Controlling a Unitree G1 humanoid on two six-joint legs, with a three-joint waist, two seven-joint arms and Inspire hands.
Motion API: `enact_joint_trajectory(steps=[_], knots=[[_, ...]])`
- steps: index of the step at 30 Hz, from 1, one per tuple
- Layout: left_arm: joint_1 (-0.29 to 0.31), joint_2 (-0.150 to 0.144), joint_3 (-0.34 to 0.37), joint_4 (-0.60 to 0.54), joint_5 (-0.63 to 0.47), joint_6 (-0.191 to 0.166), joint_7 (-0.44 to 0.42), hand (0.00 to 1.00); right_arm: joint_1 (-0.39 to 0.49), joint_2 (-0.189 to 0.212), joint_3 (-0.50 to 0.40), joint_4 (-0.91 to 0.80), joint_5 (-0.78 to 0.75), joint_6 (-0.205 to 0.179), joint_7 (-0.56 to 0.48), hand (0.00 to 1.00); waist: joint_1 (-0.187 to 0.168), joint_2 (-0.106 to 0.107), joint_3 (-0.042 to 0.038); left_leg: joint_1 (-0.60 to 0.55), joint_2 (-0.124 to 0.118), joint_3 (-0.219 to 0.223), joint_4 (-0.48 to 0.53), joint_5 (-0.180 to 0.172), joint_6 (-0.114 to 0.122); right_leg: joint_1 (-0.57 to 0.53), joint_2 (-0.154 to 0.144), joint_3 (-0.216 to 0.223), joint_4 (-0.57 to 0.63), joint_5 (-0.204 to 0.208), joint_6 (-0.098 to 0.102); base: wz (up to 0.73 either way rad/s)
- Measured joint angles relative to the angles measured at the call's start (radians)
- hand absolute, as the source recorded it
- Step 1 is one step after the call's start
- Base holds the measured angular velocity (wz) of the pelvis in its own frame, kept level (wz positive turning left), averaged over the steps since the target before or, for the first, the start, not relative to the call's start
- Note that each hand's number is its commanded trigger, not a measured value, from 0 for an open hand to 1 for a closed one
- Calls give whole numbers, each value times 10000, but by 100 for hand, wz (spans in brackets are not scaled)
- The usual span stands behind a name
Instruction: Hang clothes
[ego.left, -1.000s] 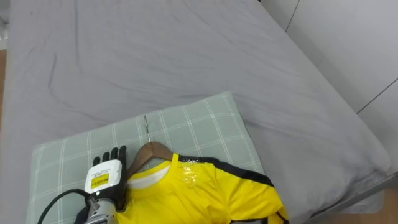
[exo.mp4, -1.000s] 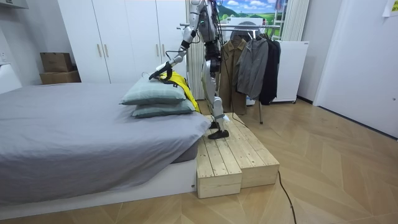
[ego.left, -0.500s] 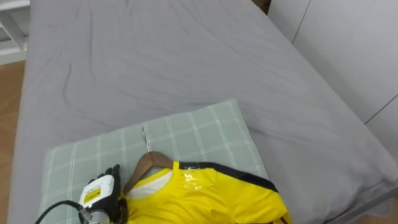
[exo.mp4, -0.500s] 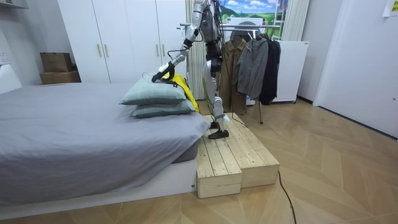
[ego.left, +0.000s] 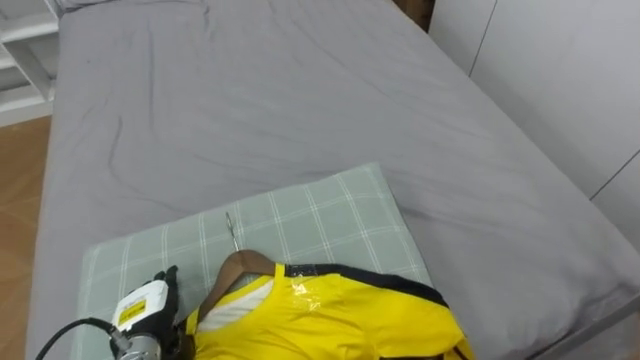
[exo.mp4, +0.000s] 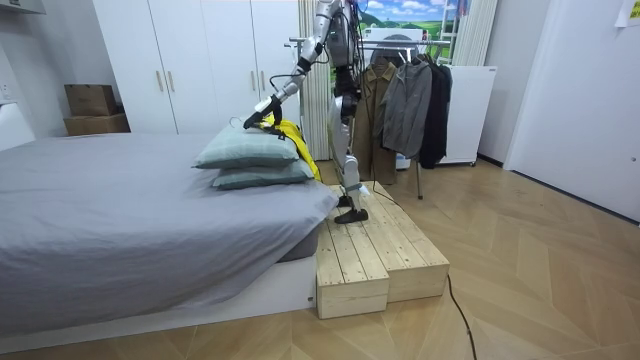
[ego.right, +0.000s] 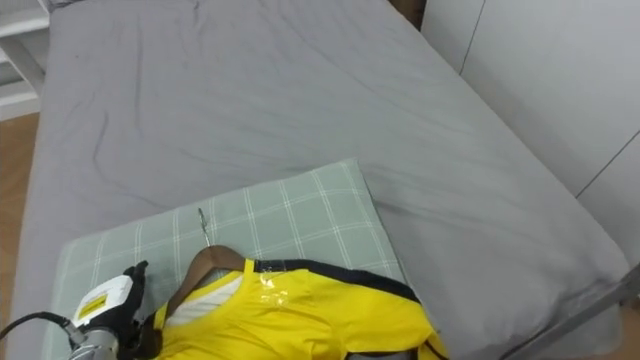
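Bedroom in a home, furnished for sleep and clothes storage.

Room view: a wide bed (exo.mp4: 120, 215) under a grey sheet fills 8 to 9 o'clock, with two stacked pillows (exo.mp4: 250, 152) near centre. White wardrobe doors (exo.mp4: 190, 60) line the back wall at 11 o'clock, with cardboard boxes (exo.mp4: 92, 108) at 10. A clothes rail (exo.mp4: 385, 40) hung with coats (exo.mp4: 405, 100) stands at 1 o'clock. The wood floor (exo.mp4: 540, 270) runs from 3 to 5 o'clock. A pale wooden platform (exo.mp4: 375, 255) sits against the bed's side near 6.

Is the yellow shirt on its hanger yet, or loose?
On it: the wooden hanger sits inside the collar of the yellow shirt, hook out on the checked pillow; both lie flat.
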Motion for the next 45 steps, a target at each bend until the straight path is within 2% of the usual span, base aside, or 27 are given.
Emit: enact_joint_trajectory(steps=[5,13,20,24,30,33,45], knots=[[-3,257,15,-415,-7,-18,-182,0,18,3,-247,41,-20,-20,-160,0,30,9,7,90,-69,-3,-17,1,2,90,-19,-43,-22,0,0,0],[2,283,18,-775,0,71,-625,0,209,12,-314,36,-164,-13,-313,0,76,44,40,466,-79,-2,-197,1,2,384,-13,-42,-30,-3,4,0],[3,459,18,-1023,-29,70,-1040,0,223,13,-447,22,-817,-14,-345,0,67,63,50,467,-91,-4,-208,1,2,424,-6,-13,-166,-9,14,0],[2,531,18,-1236,-438,40,-1321,0,223,12,-437,32,-829,-23,-346,0,74,102,53,477,-89,-21,-210,1,2,437,-3,25,-175,-8,14,0],[0,533,20,-1251,-707,45,-2218,0,384,11,-510,28,-1628,-44,-310,0,43,184,61,527,-29,9,-212,0,2,475,0,50,-169,-4,15,-1],[2,523,-27,-1251,-1209,175,-2887,0,475,12,-493,6,-2068,-5,-295,0,-4,201,77,555,-17,14,-225,0,2,510,-1,62,-169,-5,15,0],[1,504,-57,-1295,-1973,396,-4603,0,636,9,-494,-84,-2272,212,-204,0,-22,265,112,709,-32,16,-226,0,2,676,-12,56,-178,-6,16,0]])
